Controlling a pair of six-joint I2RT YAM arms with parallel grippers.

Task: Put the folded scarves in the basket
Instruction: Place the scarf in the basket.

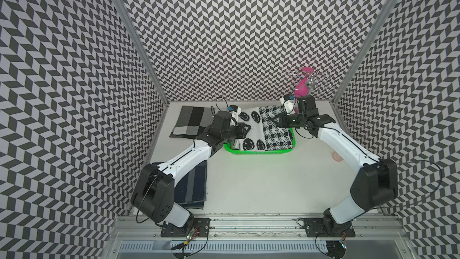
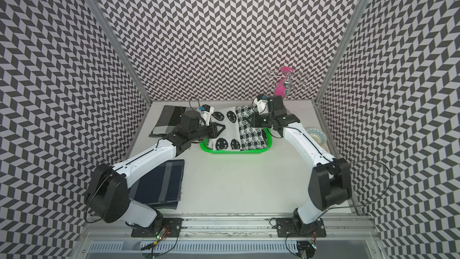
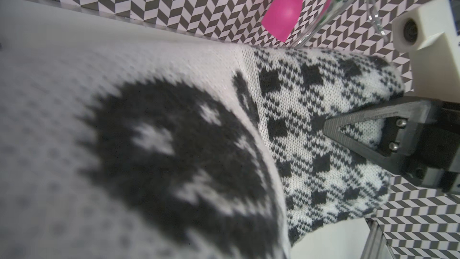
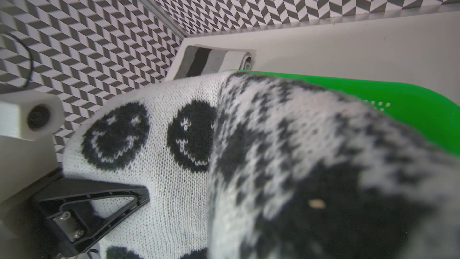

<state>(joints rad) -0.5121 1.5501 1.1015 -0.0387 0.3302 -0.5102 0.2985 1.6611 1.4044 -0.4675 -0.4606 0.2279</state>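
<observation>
Far to my left, two other folded cloths lie flat on the table [image 1: 249, 185]: a grey scarf [image 1: 188, 123] at the back and a navy scarf [image 1: 193, 188] by my left arm's base. Both are well apart from the work, so I leave them alone.

My left pincer [image 1: 247, 130] is clenched on the left edge of the scarf [image 1: 258, 130], the black-and-white knit with smiley faces and a check panel. The right wrist view shows its tip biting that edge. I hold it there so the fold does not open while the cloth is in the air.

The scarf's near end lies inside the basket [image 1: 258, 151]. Its far end slopes up above the far rim, because both my pincers carry it there.

My right pincer [image 1: 272, 121] is clamped on the opposite edge, over the check panel. That makes the cloth taut and square to the basket.

I judge the placing nearly done: what is left is to lower the far end and then let go. The far edge could catch on the rim.

Further right, a rack [image 1: 308, 83] stands in the back corner and a bowl [image 2: 316, 134] sits beside my right arm, both out of the way.
</observation>
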